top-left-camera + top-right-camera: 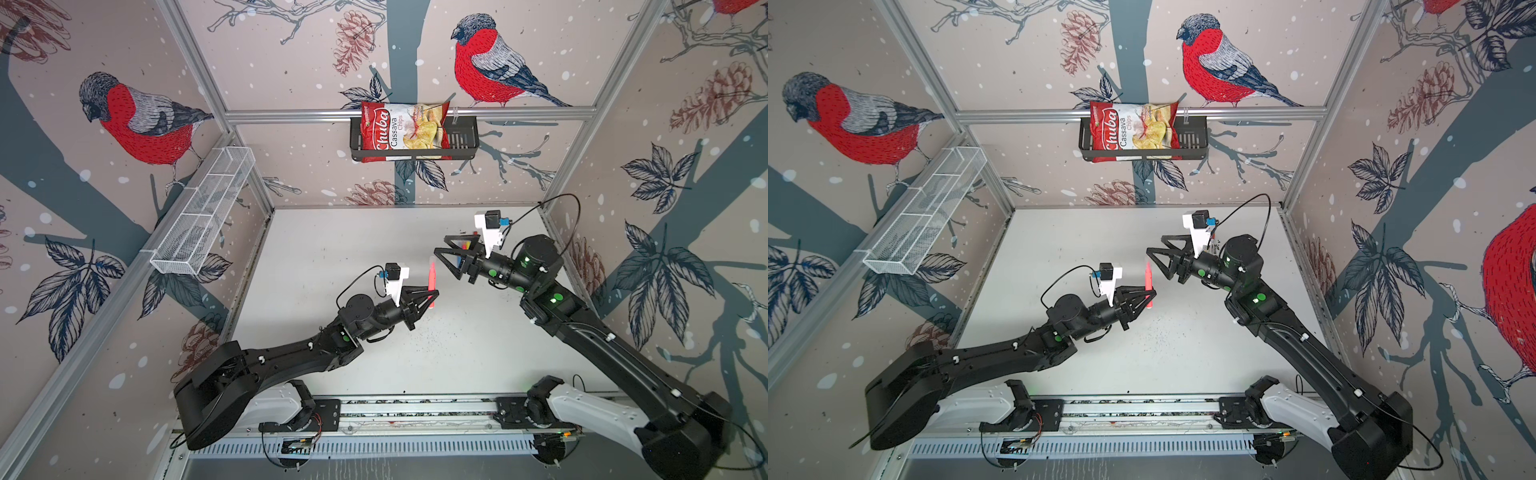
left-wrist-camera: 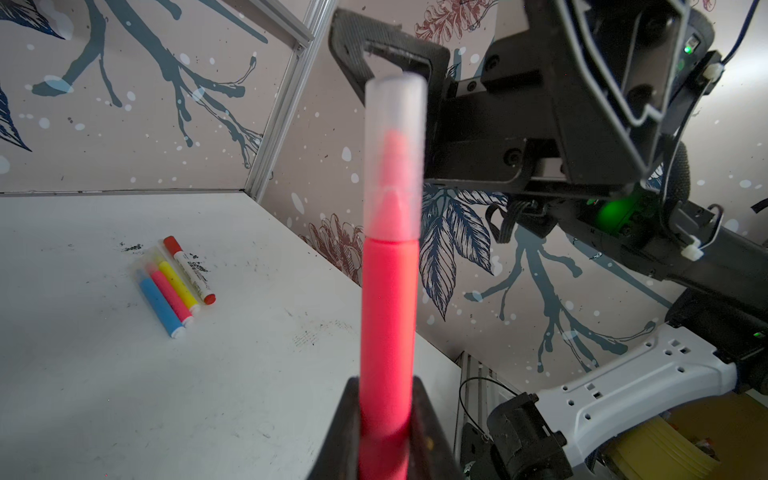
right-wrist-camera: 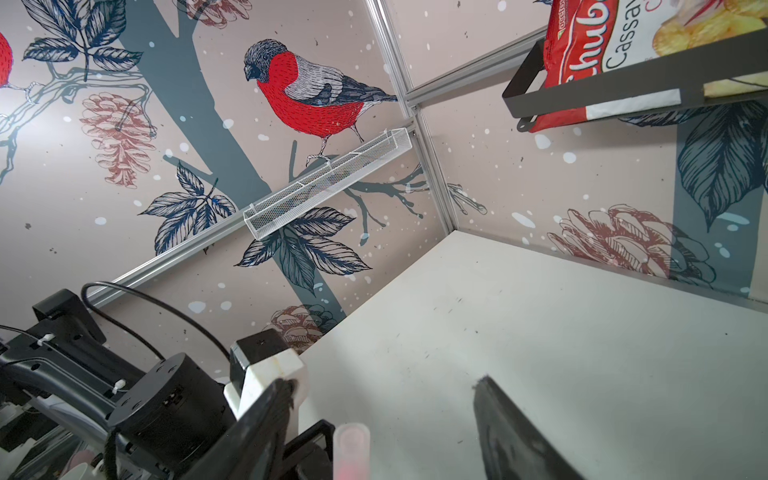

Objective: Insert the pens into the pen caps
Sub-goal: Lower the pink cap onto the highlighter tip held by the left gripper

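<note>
Pen (image 2: 386, 316) upright in left gripper (image 1: 433, 296), cap (image 2: 395, 145) on, right gripper (image 1: 440, 244) spread nearby

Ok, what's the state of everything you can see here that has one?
red pen: upright, capped with a translucent cap.
left gripper: shut on the red pen.
right gripper: open, holding nothing.
blue pen, pink pen, yellow pen, white marker: capped, lying side by side on the table.
chips bag: lying in the black wall basket.

pen (image 2: 388, 316) in left gripper (image 1: 432, 297); right gripper (image 1: 441, 245) beside; other pens (image 2: 174, 282) on table (image 2: 104, 374)
</note>
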### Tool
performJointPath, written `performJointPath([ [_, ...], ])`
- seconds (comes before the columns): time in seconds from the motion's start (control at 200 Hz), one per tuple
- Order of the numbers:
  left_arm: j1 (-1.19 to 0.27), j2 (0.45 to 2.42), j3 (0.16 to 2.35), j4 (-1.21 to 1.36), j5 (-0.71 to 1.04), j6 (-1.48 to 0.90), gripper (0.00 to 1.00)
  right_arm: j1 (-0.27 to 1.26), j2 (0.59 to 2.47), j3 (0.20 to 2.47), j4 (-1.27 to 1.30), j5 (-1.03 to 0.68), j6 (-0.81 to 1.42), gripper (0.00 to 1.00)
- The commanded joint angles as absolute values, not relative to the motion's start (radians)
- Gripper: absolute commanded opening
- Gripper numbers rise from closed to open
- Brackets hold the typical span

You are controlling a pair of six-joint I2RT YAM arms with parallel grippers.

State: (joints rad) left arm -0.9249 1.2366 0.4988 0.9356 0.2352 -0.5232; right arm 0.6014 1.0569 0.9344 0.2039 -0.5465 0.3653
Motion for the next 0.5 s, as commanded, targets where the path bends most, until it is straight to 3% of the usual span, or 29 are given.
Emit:
performJointPath([
  [0.0, -0.925, 1.237, 0.496, 0.956, 0.241, -0.513, 0.00, 0.609, 1.096, 0.971, 0.169, -0.614, 0.329, 0.64],
  [0.315, -0.927, 1.249, 0.502, 0.956, 0.247, -0.512, 0.00, 0.661, 1.160, 1.008, 0.115, -0.669, 0.271, 0.39],
  [0.495, -0.927, 1.248, 0.502, 0.957, 0.248, -0.511, 0.00, 0.669, 1.160, 1.001, 0.105, -0.672, 0.255, 0.08],
])
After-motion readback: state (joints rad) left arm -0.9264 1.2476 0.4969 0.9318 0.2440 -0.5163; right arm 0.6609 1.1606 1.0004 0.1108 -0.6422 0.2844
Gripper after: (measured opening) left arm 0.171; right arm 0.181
